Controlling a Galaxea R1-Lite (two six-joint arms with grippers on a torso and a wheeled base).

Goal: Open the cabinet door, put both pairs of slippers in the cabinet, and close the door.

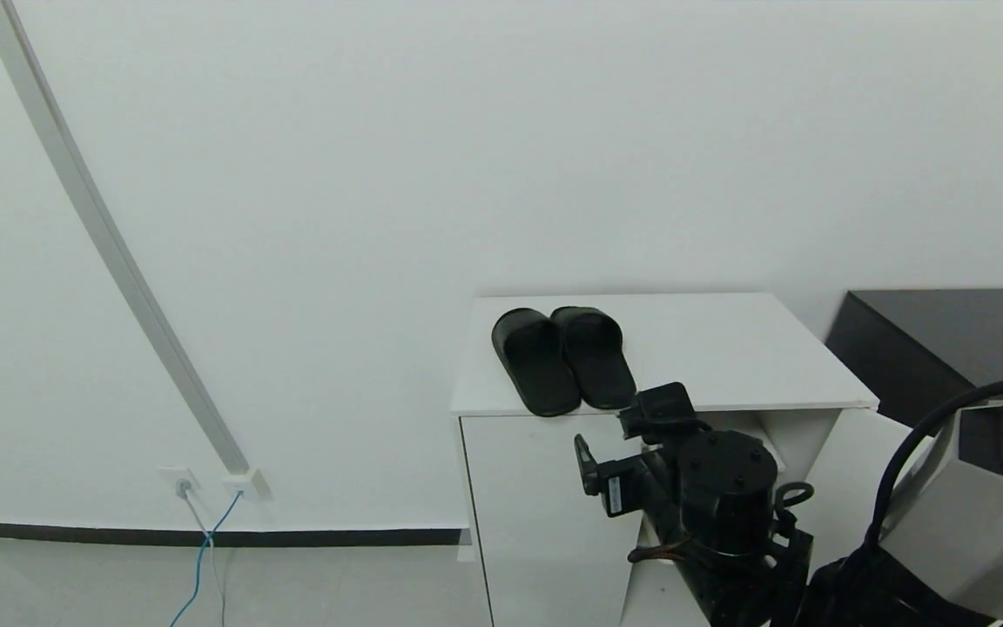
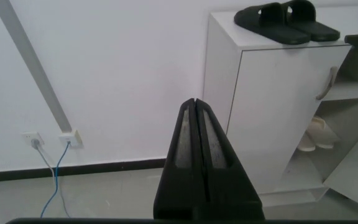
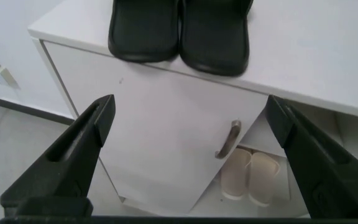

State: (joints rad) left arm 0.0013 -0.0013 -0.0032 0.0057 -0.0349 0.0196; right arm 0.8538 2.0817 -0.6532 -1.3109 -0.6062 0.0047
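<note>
Two black slippers [image 1: 564, 359], side by side, toes toward wall [image 1: 554, 131]

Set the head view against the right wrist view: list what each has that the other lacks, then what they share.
Head view adds: the dark table beside the cabinet. Right wrist view adds: past the open right end effector, beige slippers inside the cabinet and the door handle. Shared: the black slippers side by side on the cabinet top.
</note>
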